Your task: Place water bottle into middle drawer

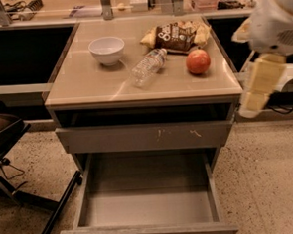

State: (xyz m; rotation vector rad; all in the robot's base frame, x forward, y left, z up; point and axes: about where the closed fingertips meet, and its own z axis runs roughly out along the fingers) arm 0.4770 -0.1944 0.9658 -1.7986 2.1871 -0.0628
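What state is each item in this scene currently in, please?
water bottle: lying on its side on the countertop.
middle drawer: pulled open, floor bare.
scratched drawer: pushed in, above the open one.
bowl: upright, looks empty.
chip bag: lying flat.
apple: whole, resting on the countertop.
gripper: beyond the countertop's right edge, apart from the bottle.
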